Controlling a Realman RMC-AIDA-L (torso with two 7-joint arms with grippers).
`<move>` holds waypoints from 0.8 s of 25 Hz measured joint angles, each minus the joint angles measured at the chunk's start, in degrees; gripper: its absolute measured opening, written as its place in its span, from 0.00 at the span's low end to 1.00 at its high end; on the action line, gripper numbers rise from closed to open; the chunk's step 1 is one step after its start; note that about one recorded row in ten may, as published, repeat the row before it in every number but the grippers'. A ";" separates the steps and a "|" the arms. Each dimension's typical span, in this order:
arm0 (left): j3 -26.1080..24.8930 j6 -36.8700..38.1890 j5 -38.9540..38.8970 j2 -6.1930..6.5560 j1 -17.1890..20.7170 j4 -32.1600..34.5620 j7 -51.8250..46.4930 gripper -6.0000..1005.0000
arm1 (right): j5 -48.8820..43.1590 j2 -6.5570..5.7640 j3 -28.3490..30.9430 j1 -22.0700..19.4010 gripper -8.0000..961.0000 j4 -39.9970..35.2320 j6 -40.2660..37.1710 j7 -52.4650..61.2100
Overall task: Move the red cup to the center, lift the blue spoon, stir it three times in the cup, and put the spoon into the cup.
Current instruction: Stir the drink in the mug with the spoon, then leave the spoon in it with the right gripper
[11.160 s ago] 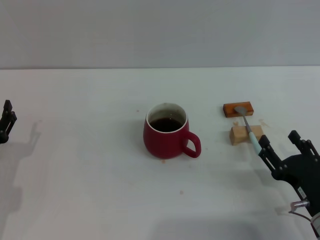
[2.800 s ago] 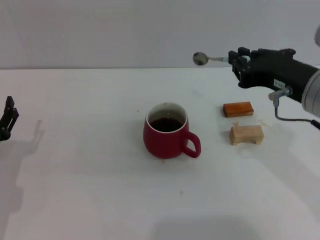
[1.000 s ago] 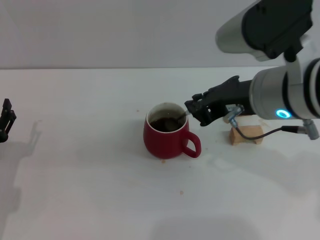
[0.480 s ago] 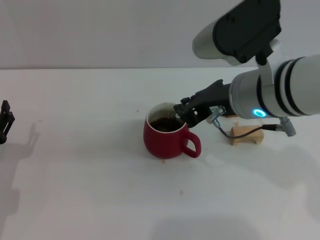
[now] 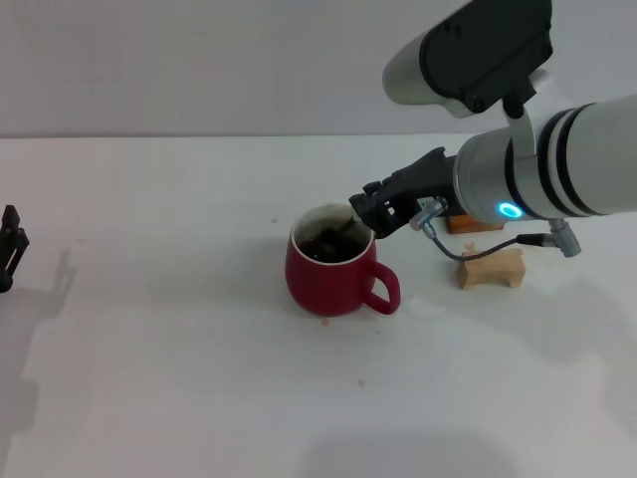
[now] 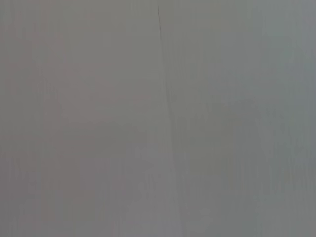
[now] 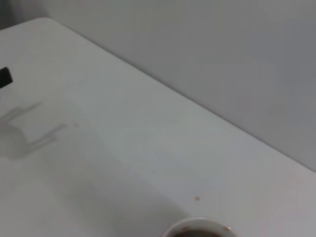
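Note:
The red cup [image 5: 333, 267] stands mid-table with its handle toward the front right and dark liquid inside. My right gripper [image 5: 369, 213] hangs just over the cup's far right rim, shut on the blue spoon. The spoon's grey metal end [image 5: 336, 235] slants down into the liquid, and its pale blue handle is hidden in the fingers. The right wrist view shows only a sliver of the cup's rim [image 7: 196, 229]. My left gripper [image 5: 9, 245] is parked at the table's far left edge, away from the cup.
A small orange-brown block [image 5: 476, 224] lies right of the cup, partly hidden behind my right arm. A pale wooden block [image 5: 491, 269] lies just in front of it. A cable loops down from the right wrist near the blocks.
My right gripper has moved left over the cup's rim, carrying the spoon from the blocks into the cup. The cup and the left arm have stayed put.

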 joint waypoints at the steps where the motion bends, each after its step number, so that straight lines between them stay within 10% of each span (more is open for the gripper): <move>1: 0.00 0.00 0.00 0.00 0.00 0.00 0.00 0.83 | -0.02 -0.03 0.18 -0.04 0.19 -0.21 -0.04 -0.04; 20: 0.12 0.13 0.36 -0.03 0.27 -0.09 -0.50 0.83 | 0.22 0.12 -3.21 -1.72 0.20 4.10 2.76 0.25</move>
